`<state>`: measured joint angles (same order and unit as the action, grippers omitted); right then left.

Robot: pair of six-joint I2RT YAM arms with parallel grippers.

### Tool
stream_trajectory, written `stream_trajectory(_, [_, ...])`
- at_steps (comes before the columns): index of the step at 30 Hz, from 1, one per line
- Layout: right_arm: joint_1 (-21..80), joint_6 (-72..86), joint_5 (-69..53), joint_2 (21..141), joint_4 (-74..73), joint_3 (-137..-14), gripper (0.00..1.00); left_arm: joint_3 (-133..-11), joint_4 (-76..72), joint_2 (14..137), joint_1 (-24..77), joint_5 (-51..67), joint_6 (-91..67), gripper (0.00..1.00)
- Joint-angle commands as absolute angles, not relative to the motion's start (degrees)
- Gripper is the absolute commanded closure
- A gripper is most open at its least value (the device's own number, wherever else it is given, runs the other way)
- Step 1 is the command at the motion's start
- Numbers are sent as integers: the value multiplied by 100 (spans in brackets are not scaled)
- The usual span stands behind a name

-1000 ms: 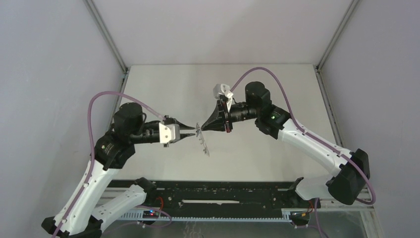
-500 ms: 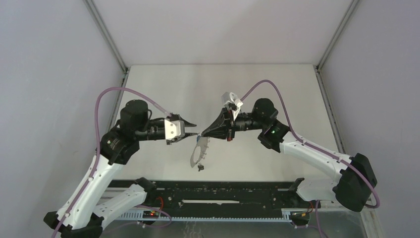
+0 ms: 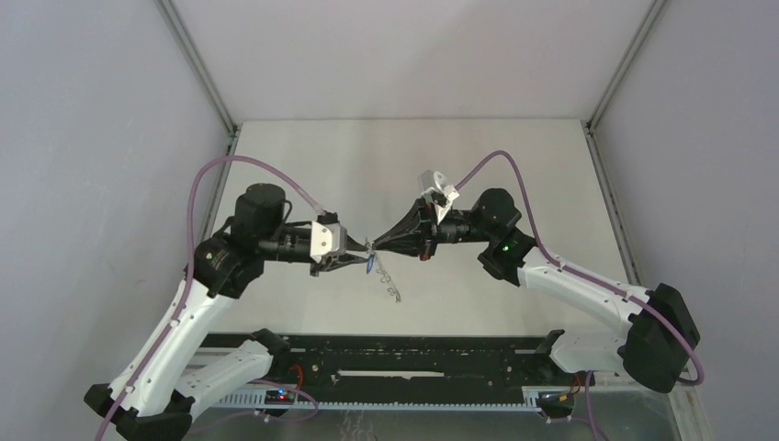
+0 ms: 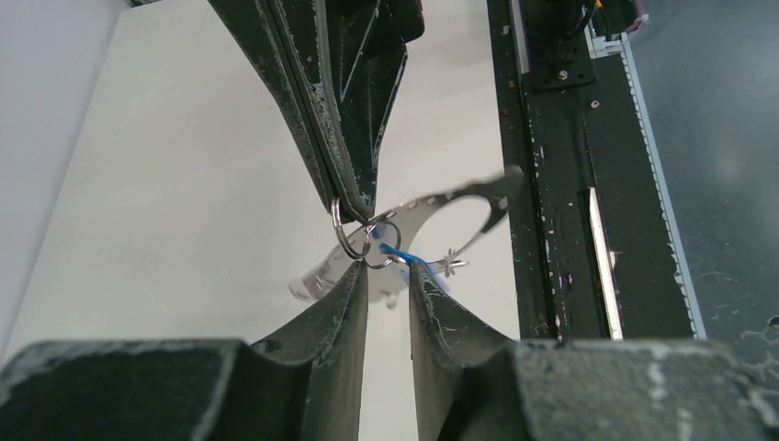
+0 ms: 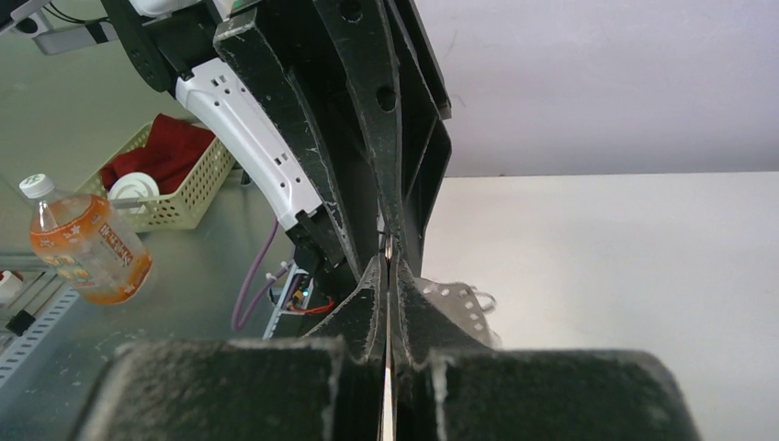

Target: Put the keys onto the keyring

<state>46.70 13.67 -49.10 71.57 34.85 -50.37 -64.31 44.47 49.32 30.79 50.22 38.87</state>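
The keyring is a thin grey loop hanging in the air at mid table. My right gripper is shut on its top edge. In the right wrist view the right gripper pinches thin metal, with the perforated keyring beside its fingers. My left gripper meets it from the left. In the left wrist view the left gripper is narrowed around a small ring carrying the blue key, just under the right gripper. The keyring looks blurred there. The blue key shows between the tips. The black key is not visible.
A black rail runs along the table's near edge, also in the left wrist view. Grey walls enclose the table on three sides. Off the table, the right wrist view shows a basket with red cloth and a bottle.
My left gripper has narrowed from open and moved in to the ring at the right gripper's tip. The keyring has swung from lower left to lower right. A small black object by its lower end no longer shows.
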Motion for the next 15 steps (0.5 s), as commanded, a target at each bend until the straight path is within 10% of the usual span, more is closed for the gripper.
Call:
stream_trajectory(1, [4748, 1466, -4797, 7002, 3958, -5112, 100, -6746, 4141, 4958, 3080, 5070, 3481, 72])
stream_trajectory(15, [4797, 1356, -4882, 7097, 3757, -5209, 100, -6711, 3811, 4869, 3076, 4891, 3076, 82])
